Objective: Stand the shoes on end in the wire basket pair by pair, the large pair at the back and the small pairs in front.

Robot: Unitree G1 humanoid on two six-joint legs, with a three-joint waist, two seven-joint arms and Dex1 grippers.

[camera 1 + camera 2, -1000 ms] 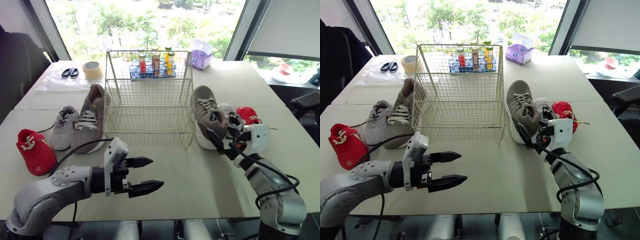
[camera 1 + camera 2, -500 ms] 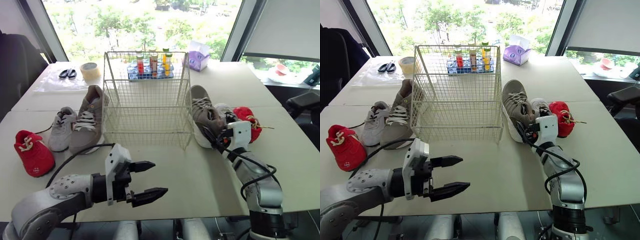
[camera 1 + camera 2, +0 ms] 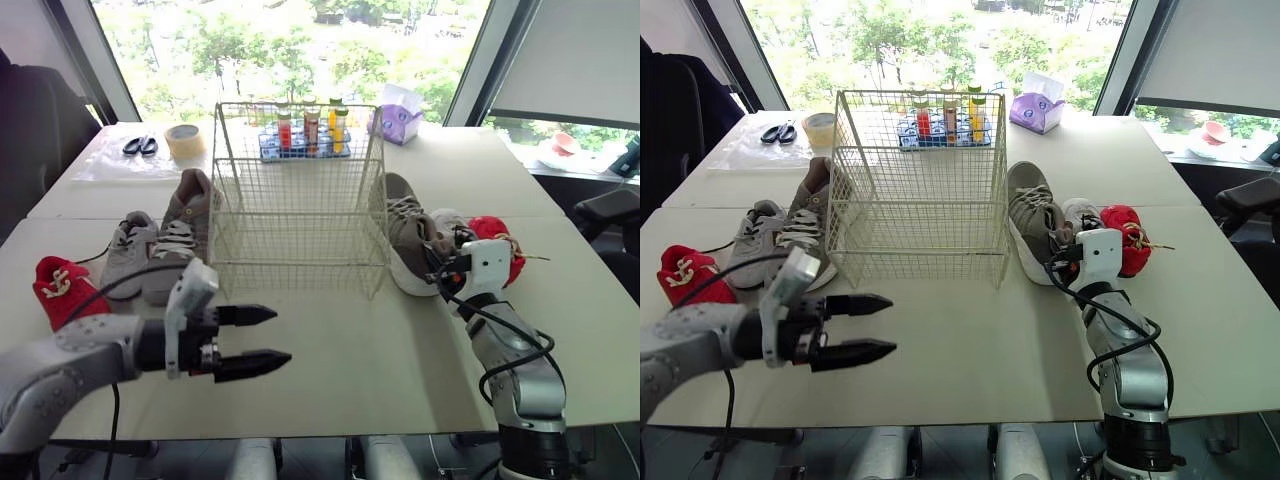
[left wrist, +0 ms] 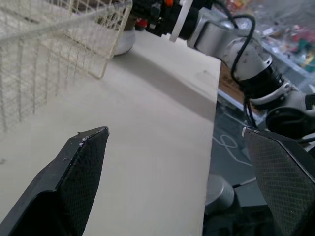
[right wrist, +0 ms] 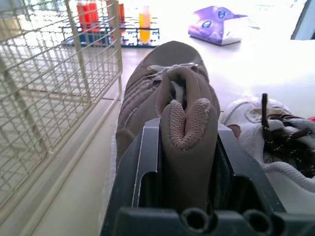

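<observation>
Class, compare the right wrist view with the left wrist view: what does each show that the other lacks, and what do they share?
Right wrist view: the right claw shut on the heel of the large grey shoe, a small pale shoe beside it, and a purple tissue pack and a rack of tubes behind. Left wrist view: the left claw open over the bare table, holding nothing, and the robot's right arm at the table's far edge. Shared: the wire basket and the table.

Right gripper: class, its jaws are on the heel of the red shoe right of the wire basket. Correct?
Wrong shoe. The right gripper has its jaws on the heel of the large grey shoe right of the wire basket, per the right wrist view.
</observation>
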